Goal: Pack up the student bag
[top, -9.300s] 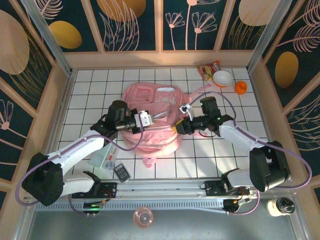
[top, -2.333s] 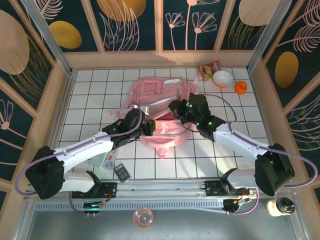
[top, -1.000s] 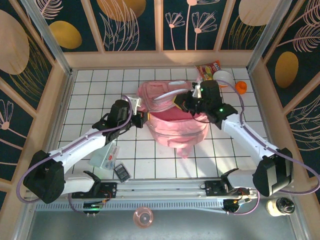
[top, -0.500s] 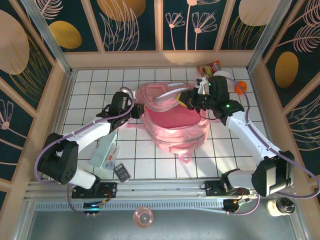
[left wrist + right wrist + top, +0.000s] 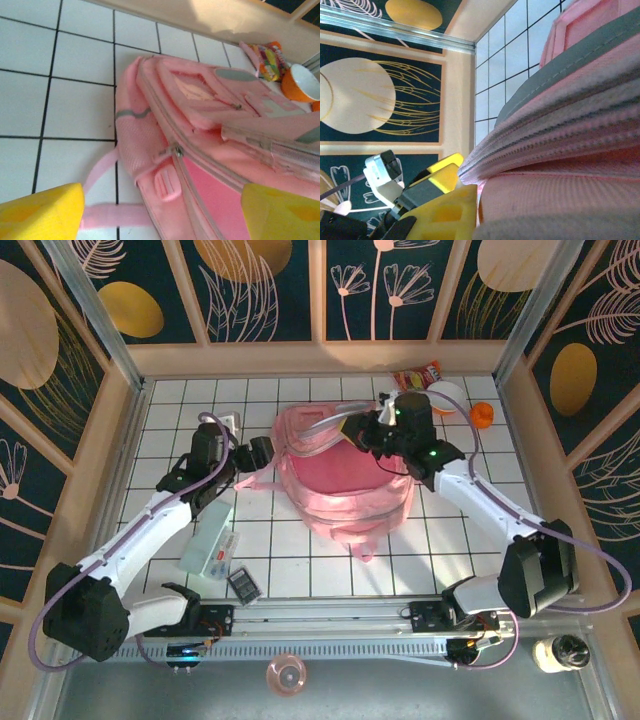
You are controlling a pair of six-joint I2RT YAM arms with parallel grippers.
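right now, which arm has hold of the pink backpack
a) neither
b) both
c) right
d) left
C: the right jaws are shut on a fold of the pink backpack at its far edge, while the left jaws stand wide open at its side with no fabric pinched between them.
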